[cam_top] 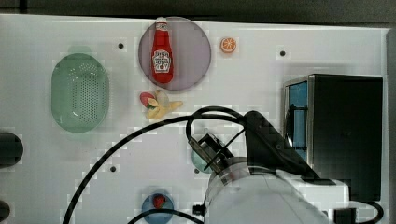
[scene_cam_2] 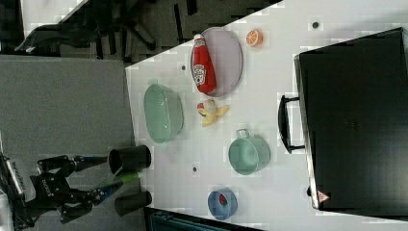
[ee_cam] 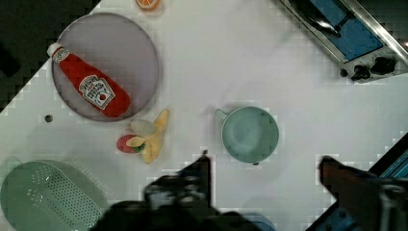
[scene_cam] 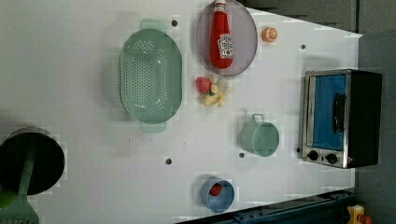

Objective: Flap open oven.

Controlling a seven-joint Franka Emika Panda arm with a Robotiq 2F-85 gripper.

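Oven (scene_cam: 341,117), boxy and rigid, is seen well apart from the gripper (ee_cam: 264,173), beyond the green cup (ee_cam: 250,134). Its glass door is shut. The bar handle (scene_cam_2: 285,124) is judged the firm hold; the glass looks fragile. Fingers are spread, empty.

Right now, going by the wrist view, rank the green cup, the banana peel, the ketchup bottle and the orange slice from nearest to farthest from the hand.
1. Green cup, just ahead of the open hand.
2. Banana peel, beside the strawberry.
3. Ketchup bottle, lying on the purple plate.
4. Orange slice, at the table's far edge.
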